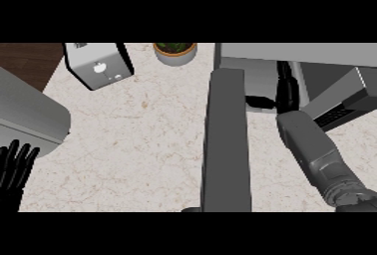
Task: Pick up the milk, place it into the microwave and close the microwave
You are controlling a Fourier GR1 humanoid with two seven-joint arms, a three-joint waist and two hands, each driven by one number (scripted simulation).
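Your right hand (pixel 287 92) reaches inside the microwave (pixel 294 55); I cannot tell its fingers. Next, withdraw and close the microwave door (pixel 225 139).

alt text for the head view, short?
Right hand reaches into the open microwave, its door swung out over the counter. Left hand rests open at the left edge; a toaster and potted plant stand behind.

Toaster (pixel 99 64) upper left on counter (pixel 140 149); potted plant (pixel 175 52) just right of it, near back edge.
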